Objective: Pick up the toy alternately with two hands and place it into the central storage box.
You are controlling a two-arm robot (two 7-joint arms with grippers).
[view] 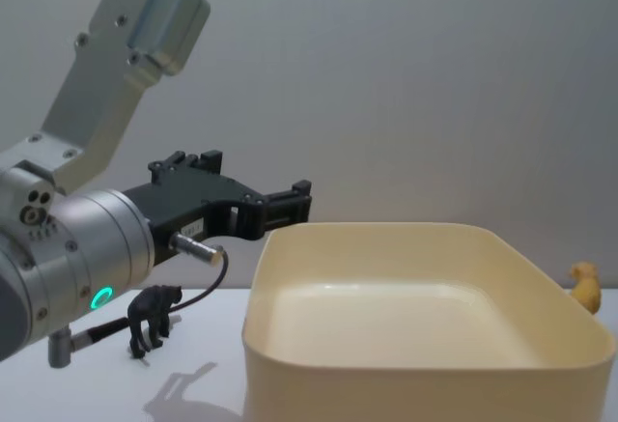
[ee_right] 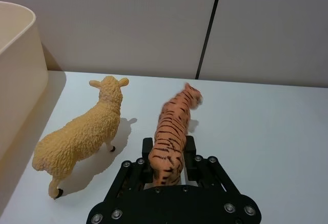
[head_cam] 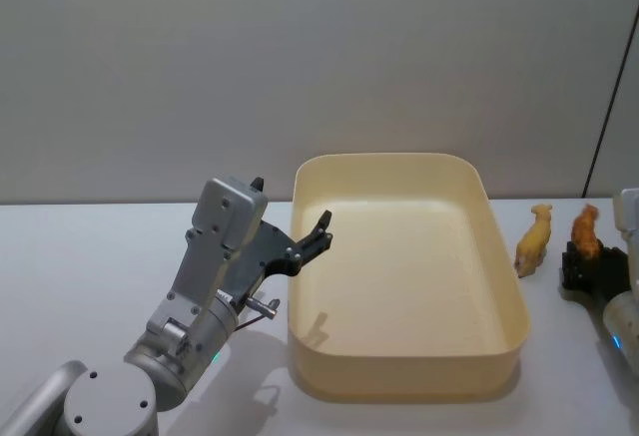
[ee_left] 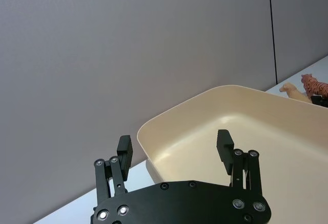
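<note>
The central storage box [head_cam: 504,351] is a large cream tub in the middle of the table, with a bare floor. My left gripper [head_cam: 321,231] hangs open and holds nothing, right over the box's left rim [ee_left: 154,124]; its fingers [ee_left: 224,144] stand wide apart. At the table's right side my right gripper [ee_right: 169,149] is shut on the hind part of an orange striped tiger toy [ee_right: 171,131]. A tan sheep toy [ee_right: 82,137] stands beside the tiger, between it and the box wall [ee_right: 18,80]. A black toy animal [view: 153,318] stands left of the box.
The white table [head_cam: 90,256] runs left of the box, with a grey wall behind it. The sheep [head_cam: 534,239] and tiger [head_cam: 585,228] stand close together right of the box. The left arm's silver wrist [view: 77,258] with a green ring fills the lower left.
</note>
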